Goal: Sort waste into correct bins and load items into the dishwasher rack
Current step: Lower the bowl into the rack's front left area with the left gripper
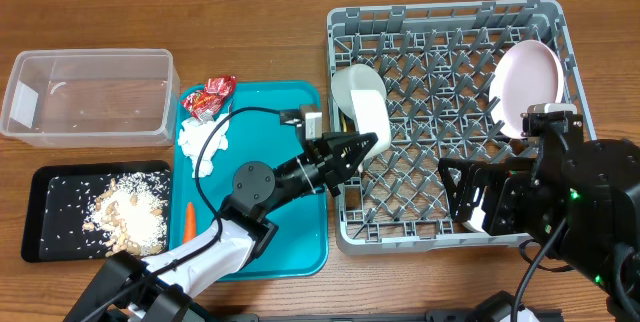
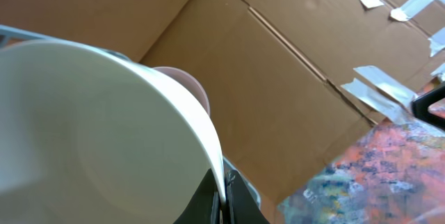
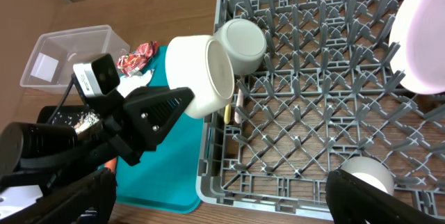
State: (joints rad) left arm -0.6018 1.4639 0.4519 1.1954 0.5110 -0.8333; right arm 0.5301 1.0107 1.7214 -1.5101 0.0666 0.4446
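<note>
- Overhead, counted: one wood-grain table (image 1: 250, 22), with one grey dishwasher rack (image 1: 450, 7) filling its right half.
- One clear tub (image 1: 95, 54) sits at the table's far left corner. One black tray (image 1: 30, 212) sits at the near left corner, and one teal tray (image 1: 300, 232) lies between these and the rack.
- One heap of food scraps (image 1: 130, 212) lies in the black tray.
- On the teal tray there is one red wrapper (image 1: 210, 97) at the far left corner and one white napkin (image 1: 205, 147) just beside it. One carrot (image 1: 189, 222) lies along the tray's left edge.
- One pink plate (image 1: 528, 87) stands on edge at the rack's far right corner.
- There are two bowls. The held bowl (image 1: 372, 114) hangs over the rack's left edge, and the second bowl (image 1: 347, 84) lies on its side in the rack, touching it.
- The left end effector (image 1: 362, 145) is pressed together on the held bowl's rim.
- The right end effector (image 1: 458, 195) is spread wide over the rack's near right part and holds nothing.
- Left wrist: the held bowl's pale inside fills the left of the view, with its rim pinched between the dark fingers (image 2: 208, 200). The plate's edge peeks out behind it. Beyond is a brown cardboard wall (image 2: 278, 78) with several tape strips (image 2: 375, 92).
- Right wrist: one pale yellow utensil (image 3: 234, 104) stands at the rack's left edge, below the bowls. I cannot tell whether it is the spoon or the fork.
- A round white shape (image 3: 368, 174) sits at the bottom of this view, and I cannot tell what it is.
</note>
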